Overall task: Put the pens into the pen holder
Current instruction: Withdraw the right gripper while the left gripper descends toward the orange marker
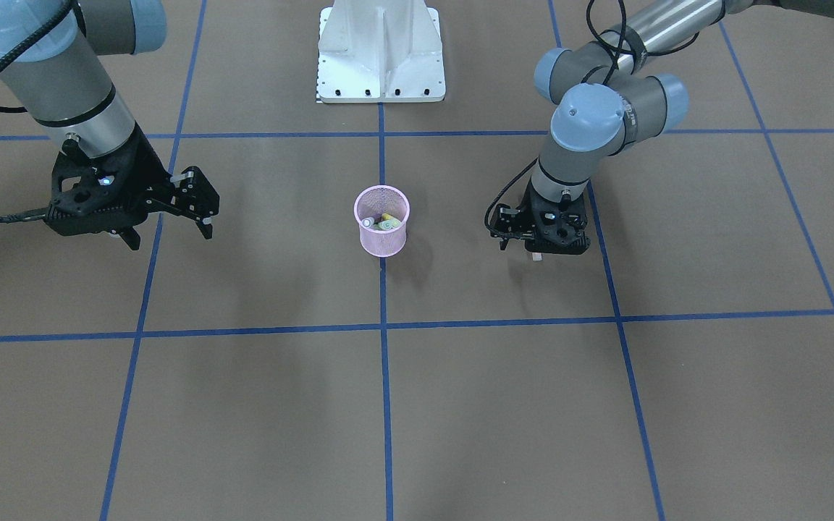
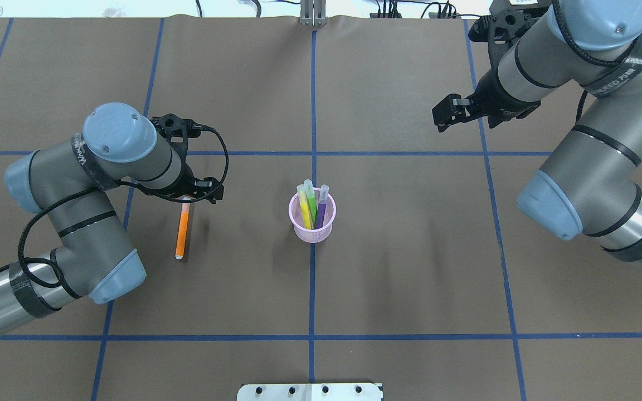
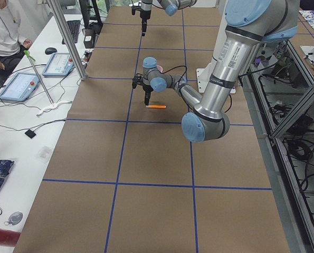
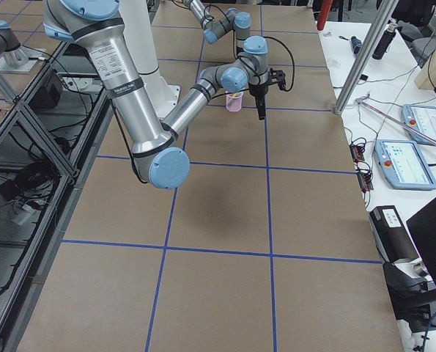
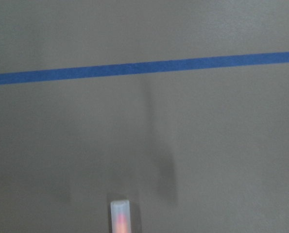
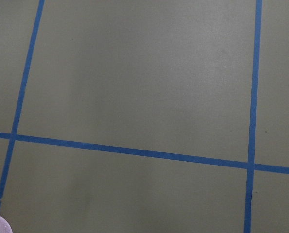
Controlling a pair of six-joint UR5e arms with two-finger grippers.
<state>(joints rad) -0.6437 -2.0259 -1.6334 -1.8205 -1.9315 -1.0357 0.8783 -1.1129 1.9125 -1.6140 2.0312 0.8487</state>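
Overhead exterior view showed three pens [image 2: 311,200] in the pen holder [image 2: 312,234] at centre frame and the orange pen [image 2: 183,229] flat on the tabletop [image 2: 410,250] to its left. The left hand [image 2: 190,196] was poised over the pen's upper end, fingers wide apart. Judged step: last pickup, requiring closure on that end, lift and carry to the holder. Right hand [image 1: 169,233] stood clear, fingers apart, empty.

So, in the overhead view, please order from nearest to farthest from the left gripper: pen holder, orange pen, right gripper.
1. orange pen, left side, lying flat.
2. pen holder, centre.
3. right gripper, far right.
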